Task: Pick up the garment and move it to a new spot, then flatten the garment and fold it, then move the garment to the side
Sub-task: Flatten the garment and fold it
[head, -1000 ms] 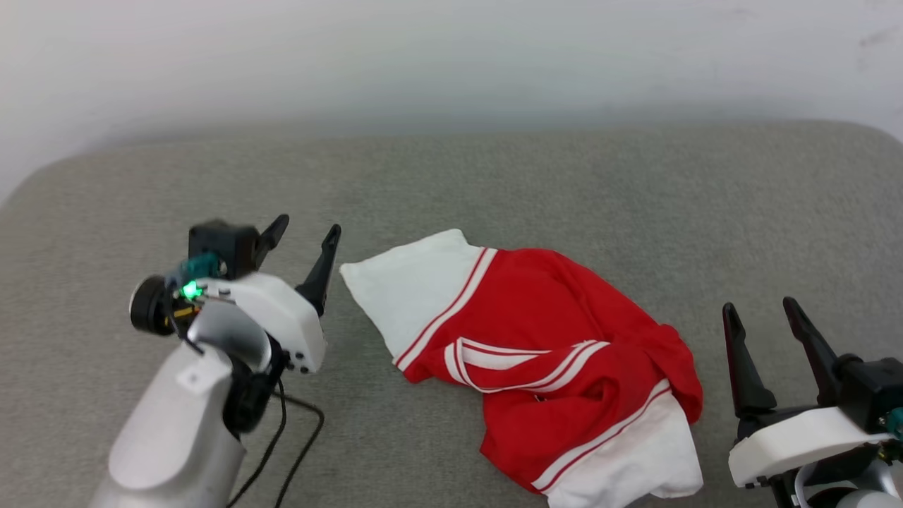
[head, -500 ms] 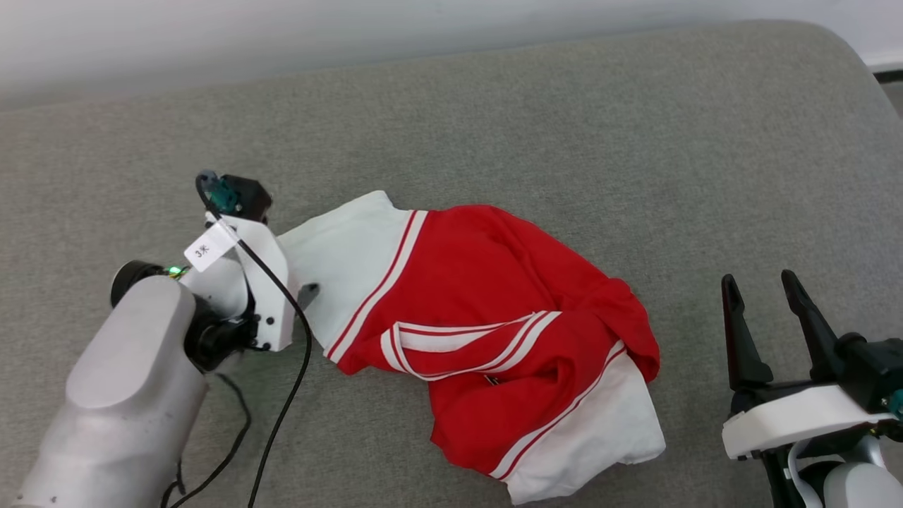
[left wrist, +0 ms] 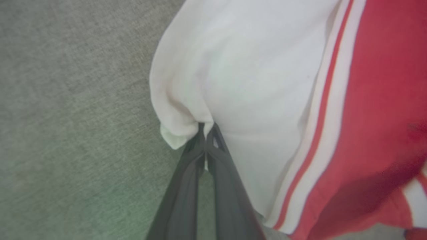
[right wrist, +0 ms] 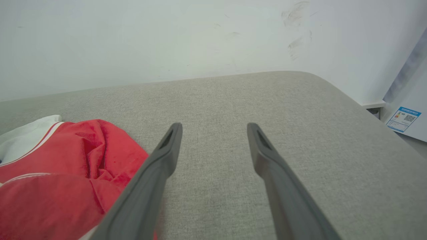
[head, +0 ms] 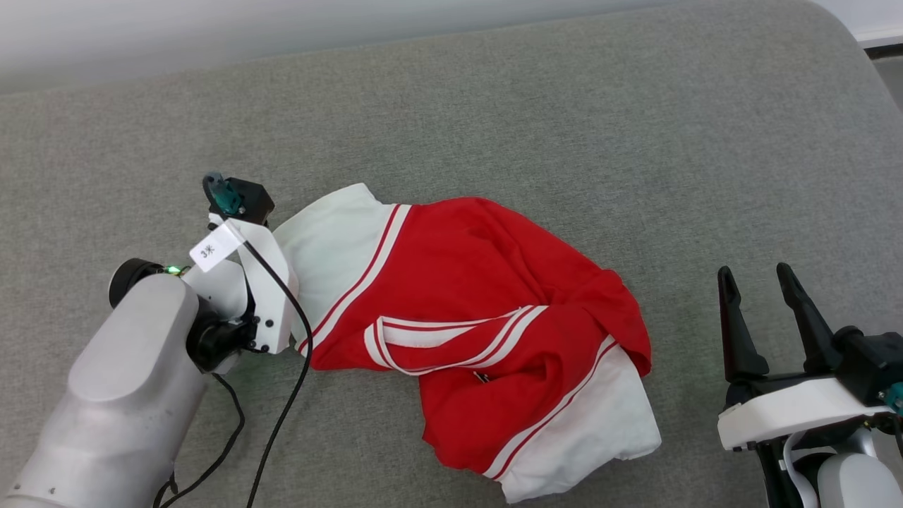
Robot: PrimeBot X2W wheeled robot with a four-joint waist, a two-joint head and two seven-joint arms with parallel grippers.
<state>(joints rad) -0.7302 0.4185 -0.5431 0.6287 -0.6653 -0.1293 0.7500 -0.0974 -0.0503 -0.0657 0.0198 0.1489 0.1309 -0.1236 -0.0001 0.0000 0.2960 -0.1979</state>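
Observation:
The garment point(head: 480, 310) lies crumpled on the grey cushion, red with white sleeves and red-and-white stripe trim. One white sleeve points left, the other lies at the near right. In the left wrist view my left gripper point(left wrist: 206, 126) is shut on the bunched edge of the left white sleeve point(left wrist: 186, 110). In the head view that arm's white wrist point(head: 261, 296) covers its fingers at the sleeve's left edge. My right gripper point(head: 755, 279) stands open to the right of the garment, touching nothing; between its fingers point(right wrist: 213, 128) is bare cushion, with the red cloth point(right wrist: 66, 166) to its left.
The grey cushion point(head: 494, 120) stretches wide behind and to the right of the garment, ending at a pale wall point(right wrist: 133, 40). Its rounded right corner point(head: 846, 42) drops to the floor. A black cable point(head: 282, 395) hangs from my left arm. A white labelled box point(right wrist: 407, 116) stands beyond the right edge.
The camera tilted down. My left gripper went from open beside the white sleeve to down on its edge and shut, bunching the cloth. The right gripper stayed open.

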